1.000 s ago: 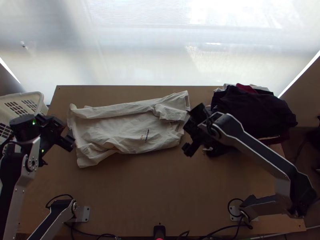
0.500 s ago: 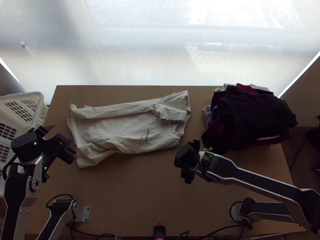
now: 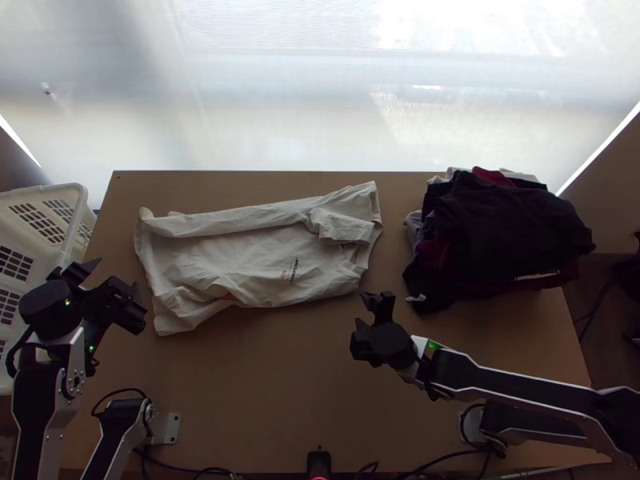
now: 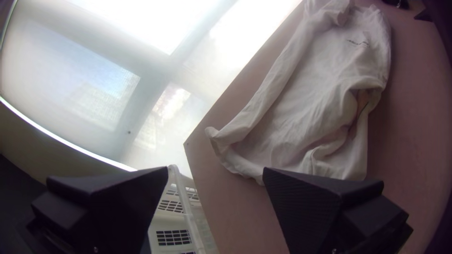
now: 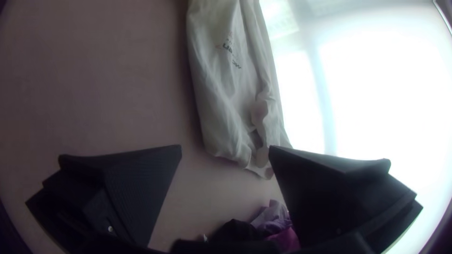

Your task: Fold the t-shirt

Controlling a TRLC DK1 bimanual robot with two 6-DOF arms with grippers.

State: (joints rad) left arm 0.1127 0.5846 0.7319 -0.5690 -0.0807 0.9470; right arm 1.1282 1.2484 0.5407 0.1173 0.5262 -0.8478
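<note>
Drawn toward six o'clock since earlier: right gripper point(image 5: 225, 146), spread and empty, like left gripper point(image 4: 215, 168). At ten o'clock on table point(image 3: 272, 384), pinch shirt point(image 3: 248, 260) by both near corners; fold level toward twelve.

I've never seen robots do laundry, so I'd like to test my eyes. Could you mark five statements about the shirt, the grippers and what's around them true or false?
1. The pale t-shirt has small print on it. True.
2. The left gripper and the right gripper both have their fingers apart. True.
3. The left gripper is pinching the shirt. False: nothing is between its fingers.
4. The shirt is folded into a small square. False: it lies long across the table, one long side turned in.
5. The table holds no other clothing. False: a pile of mostly dark clothes lies on the right arm's side.
</note>
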